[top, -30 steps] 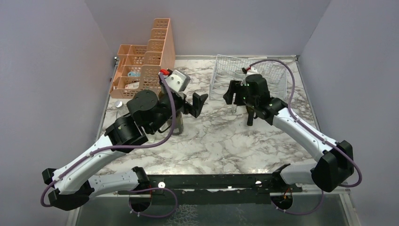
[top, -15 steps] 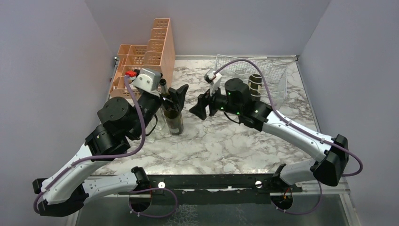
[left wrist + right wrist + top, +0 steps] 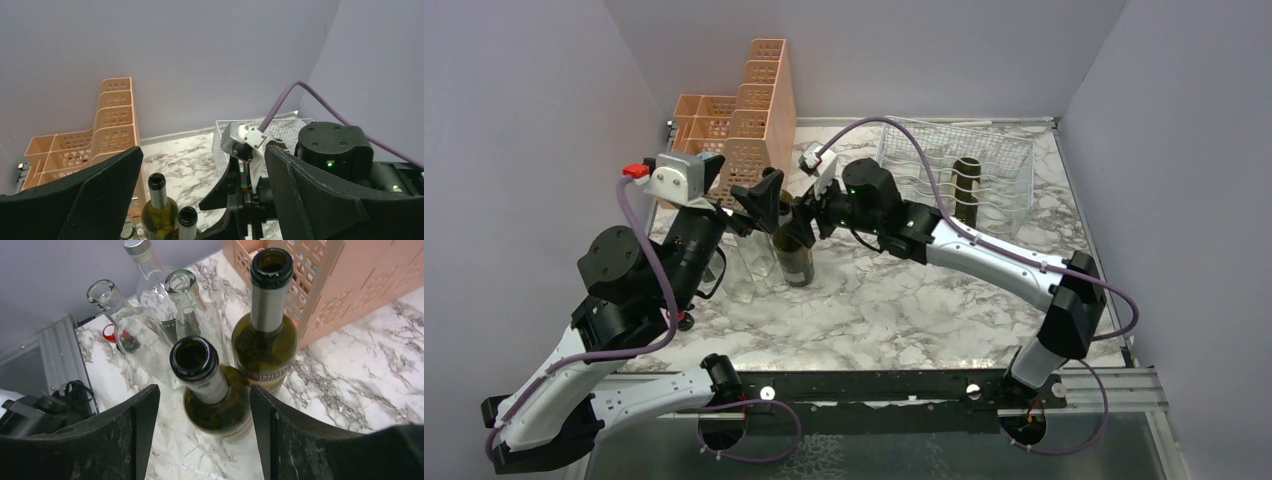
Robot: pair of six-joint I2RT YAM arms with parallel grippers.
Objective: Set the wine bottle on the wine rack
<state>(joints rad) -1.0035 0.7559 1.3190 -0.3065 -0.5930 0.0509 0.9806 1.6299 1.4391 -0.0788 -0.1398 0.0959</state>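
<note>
Two green wine bottles stand side by side on the marble table. The nearer wine bottle stands between the fingers of my right gripper, which is open and apart from the glass on both sides. The other green bottle stands just behind it. My left gripper hangs open and empty above and left of these bottles. The wire wine rack sits at the back right with a dark bottle in it.
Three clear glass bottles stand close on the left of the green ones. A peach stepped organizer stands at the back left, right behind the bottles. My two wrists are close together over the bottles.
My right gripper has swung left from the wine rack to the green bottles, leaving a dark bottle in the rack. My left gripper has drawn back to the left.
</note>
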